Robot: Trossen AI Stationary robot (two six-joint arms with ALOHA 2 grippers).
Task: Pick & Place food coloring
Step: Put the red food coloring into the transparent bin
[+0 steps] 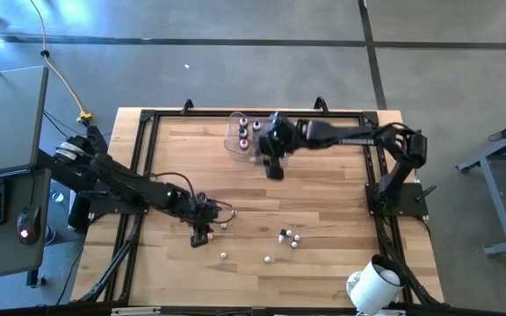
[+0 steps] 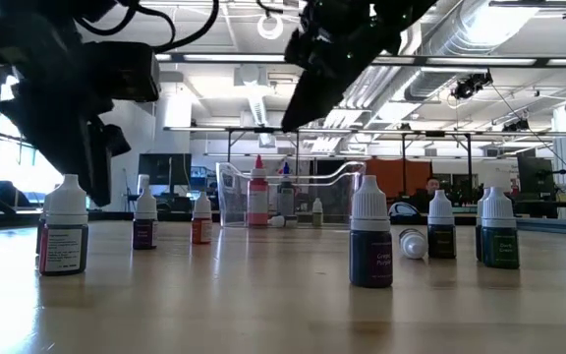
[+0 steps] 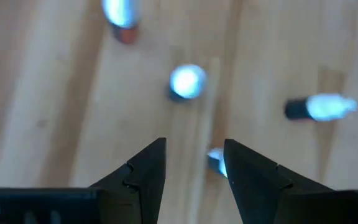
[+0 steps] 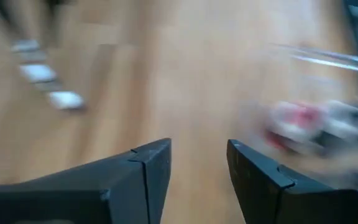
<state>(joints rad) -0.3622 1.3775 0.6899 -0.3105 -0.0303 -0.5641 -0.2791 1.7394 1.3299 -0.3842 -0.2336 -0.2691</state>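
Your tabletop point(image 1: 323, 202) is pale wood planking with visible grain, framed by dark metal rails. The food coloring point(image 1: 285, 235) is a set of tiny cylindrical bottles with rounded white caps, and it lies in two groups: loose bottles scattered over the near part of the tabletop, and a few standing inside the clear tub point(image 1: 238, 133) at the far edge.

Your left gripper point(image 1: 202, 235) hangs low over the near-left tabletop, just beside the loose bottles. In the left wrist view its jaws stand apart with bare wood between them and nothing held; one white cap peeks out right beside the inner edge of one finger point(image 3: 253, 177), mostly hidden by it. Three more bottles beyond are soft blobs, all standing upright.

Your right gripper point(image 1: 274, 167) is just beside the tub, on its nearer side. Its jaws are parted and empty in the right wrist view, where everything past them is smeared: a reddish shape and pale streaks that you cannot identify with certainty.

Only the low view shows labels and body colours: dark, purple and red bottles upright, one on its side, with the tub's glossy transparent wall behind. A white cylinder point(image 1: 374, 284) at the near-right corner is cut off by the high view's edge.
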